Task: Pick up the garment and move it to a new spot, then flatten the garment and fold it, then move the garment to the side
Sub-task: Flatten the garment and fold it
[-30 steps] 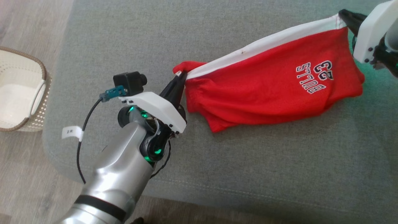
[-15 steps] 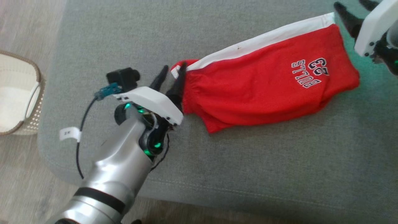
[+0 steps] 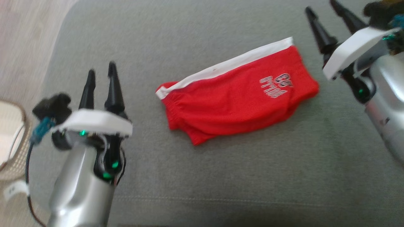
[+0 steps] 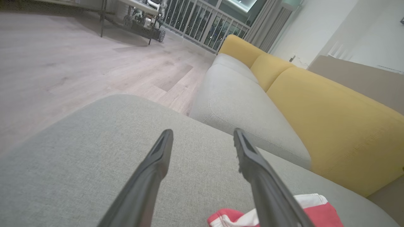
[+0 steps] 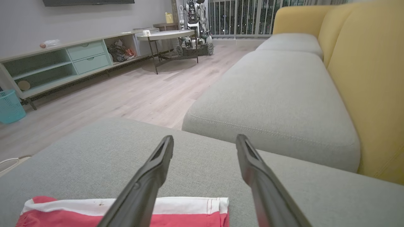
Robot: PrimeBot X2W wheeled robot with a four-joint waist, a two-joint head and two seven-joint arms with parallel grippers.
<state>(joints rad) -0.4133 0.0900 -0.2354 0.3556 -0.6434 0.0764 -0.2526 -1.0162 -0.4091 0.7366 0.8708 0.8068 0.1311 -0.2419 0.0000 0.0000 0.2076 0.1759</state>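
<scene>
Diagonally: garment [image 3: 233, 104], lower-left to upper-right.

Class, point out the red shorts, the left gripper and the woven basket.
red shorts [image 3: 233, 105], head view, middle of red cloth
left gripper [image 3: 101, 68], head view, midway between fingertips
basket [image 3: 14, 168], head view, woven wall

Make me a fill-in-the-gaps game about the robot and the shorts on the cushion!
1. The shorts are mostly ____ with a white stripe.
2. The left gripper and the right gripper both stand ____, holding nothing.
3. The shorts lie on a ____ cushion.
4. The sofa back is coloured ____.
Missing words: red, open, grey, yellow.
</scene>
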